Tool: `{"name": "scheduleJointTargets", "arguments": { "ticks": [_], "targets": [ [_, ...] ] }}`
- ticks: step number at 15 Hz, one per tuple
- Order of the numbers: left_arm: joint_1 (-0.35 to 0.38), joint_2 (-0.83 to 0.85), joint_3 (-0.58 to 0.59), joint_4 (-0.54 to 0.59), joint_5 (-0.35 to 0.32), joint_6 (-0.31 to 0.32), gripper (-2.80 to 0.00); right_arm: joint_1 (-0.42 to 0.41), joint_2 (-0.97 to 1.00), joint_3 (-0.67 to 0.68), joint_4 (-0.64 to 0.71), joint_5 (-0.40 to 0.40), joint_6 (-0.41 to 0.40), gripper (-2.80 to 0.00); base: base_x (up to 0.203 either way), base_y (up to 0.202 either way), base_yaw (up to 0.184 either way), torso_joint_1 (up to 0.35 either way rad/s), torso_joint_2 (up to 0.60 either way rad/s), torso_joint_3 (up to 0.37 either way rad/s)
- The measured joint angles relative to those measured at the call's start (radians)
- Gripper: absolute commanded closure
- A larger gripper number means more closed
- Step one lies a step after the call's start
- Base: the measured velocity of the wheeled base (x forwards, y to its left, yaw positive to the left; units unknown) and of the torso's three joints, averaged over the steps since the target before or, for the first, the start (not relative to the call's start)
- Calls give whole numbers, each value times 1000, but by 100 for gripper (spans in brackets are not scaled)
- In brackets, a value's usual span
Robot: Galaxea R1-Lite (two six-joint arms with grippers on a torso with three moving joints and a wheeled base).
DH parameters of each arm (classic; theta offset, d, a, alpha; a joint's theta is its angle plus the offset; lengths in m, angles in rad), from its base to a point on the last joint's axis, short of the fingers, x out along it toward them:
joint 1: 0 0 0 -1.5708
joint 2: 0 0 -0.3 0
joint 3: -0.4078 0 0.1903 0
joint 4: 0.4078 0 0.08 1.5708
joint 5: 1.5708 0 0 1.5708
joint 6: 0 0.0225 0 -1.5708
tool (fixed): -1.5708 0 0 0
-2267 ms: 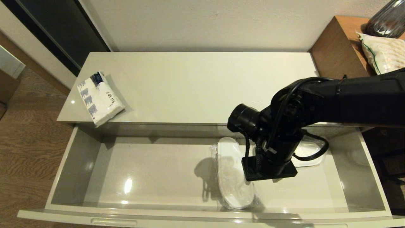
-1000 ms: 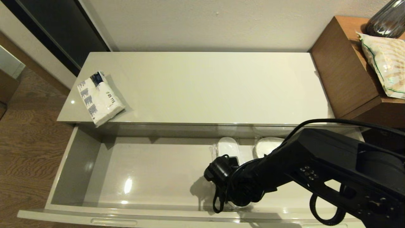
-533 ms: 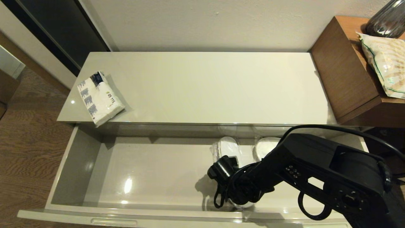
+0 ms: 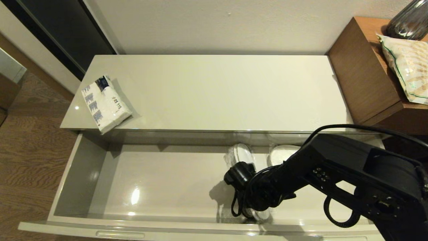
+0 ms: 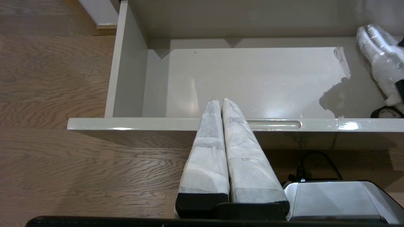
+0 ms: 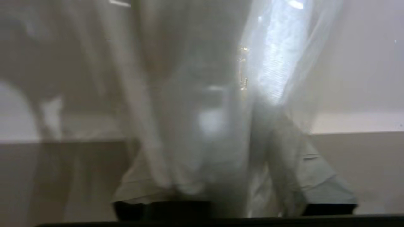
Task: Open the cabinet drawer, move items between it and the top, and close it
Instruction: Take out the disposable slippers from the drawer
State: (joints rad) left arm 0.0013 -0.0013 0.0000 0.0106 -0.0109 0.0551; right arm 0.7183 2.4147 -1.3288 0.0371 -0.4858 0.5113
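Head view: the cabinet drawer stands fully open. The right gripper is low at its front, over the near end of the wrapped slippers; the tissue pack lies on the top.

Left wrist view: the left gripper hangs outside the drawer front, fingers pressed together, empty.

Right wrist view: plastic wrap fills the frame; the grip cannot be confirmed. Recommend a slow, vertical lift so the loose wrap does not slip.
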Motion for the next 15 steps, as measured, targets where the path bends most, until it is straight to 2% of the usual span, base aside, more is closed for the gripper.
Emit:
{"name": "scheduleJointTargets", "arguments": {
  "ticks": [4,8,15],
  "targets": [
    [0,0,0,0,0,0,0,-26,-99,-42,174,103,3,0,0,0,0,0,0,0],
    [0,0,0,0,0,0,0,-69,-172,-94,296,116,4,0,0,0,0,0,0,0],
    [0,0,0,0,0,0,0,-88,-287,-141,455,133,4,0,0,0,0,0,0,0]
  ]
}}
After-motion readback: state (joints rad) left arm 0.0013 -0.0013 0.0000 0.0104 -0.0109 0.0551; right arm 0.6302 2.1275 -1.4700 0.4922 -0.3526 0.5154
